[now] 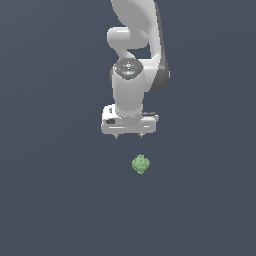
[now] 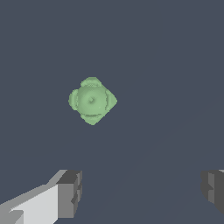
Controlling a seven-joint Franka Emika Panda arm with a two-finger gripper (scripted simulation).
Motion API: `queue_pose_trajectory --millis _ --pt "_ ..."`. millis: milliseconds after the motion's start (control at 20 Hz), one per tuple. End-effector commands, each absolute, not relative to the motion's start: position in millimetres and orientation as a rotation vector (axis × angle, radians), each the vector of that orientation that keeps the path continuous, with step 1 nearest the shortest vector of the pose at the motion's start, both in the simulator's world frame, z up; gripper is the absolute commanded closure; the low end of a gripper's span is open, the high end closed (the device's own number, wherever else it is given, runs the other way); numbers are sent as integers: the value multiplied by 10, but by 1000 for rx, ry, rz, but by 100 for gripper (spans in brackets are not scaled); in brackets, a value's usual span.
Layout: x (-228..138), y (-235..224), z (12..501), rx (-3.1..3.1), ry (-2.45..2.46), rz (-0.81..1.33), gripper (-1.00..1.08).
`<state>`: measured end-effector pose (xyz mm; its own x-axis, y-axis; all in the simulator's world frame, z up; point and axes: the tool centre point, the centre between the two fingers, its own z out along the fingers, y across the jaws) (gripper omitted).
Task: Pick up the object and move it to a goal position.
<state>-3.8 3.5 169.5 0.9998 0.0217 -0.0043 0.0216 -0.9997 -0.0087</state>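
Evidently the approach is not finished: the gripper (image 1: pixel 128 135) hangs above the dark worktop (image 1: pixel 50 200) with its fingers (image 2: pixel 70 192) spread wide apart and nothing between them. The object (image 1: pixel 140 164), a small light-green lump with knobby bumps around a rounded middle, lies alone on the worktop, apart from the gripper and offset from it toward the exterior view's right and nearer that camera. In the wrist view the object (image 2: pixel 92 101) sits clear of the two dark finger pads rather than in the gap between them, so the hand is not yet centred over it. The wide opening makes sense for a piece this small and lumpy, since it leaves room on both sides for the fingers to pass the bumps before closing. The arm (image 1: pixel 137 45) holds the hand pointing straight down, which suits a grasp from above on something resting low on a flat surface. My reading is that the next move calls for sliding the hand across until the object lies between the fingers, then lowering. The rounded, uneven shape may roll or slip if one finger meets a bump first. No goal marker shows in either view, so I cannot tell where it must be carried.
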Motion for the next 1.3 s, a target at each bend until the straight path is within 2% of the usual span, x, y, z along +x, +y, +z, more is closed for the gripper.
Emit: queue_pose_trajectory --millis 0,800,1250 --pt "-38 35 1695 -3133 -34 7 -92" --pt "-2 106 1664 -3119 -81 -8 -92" --pt "104 177 1555 -3117 -264 -6 -92"
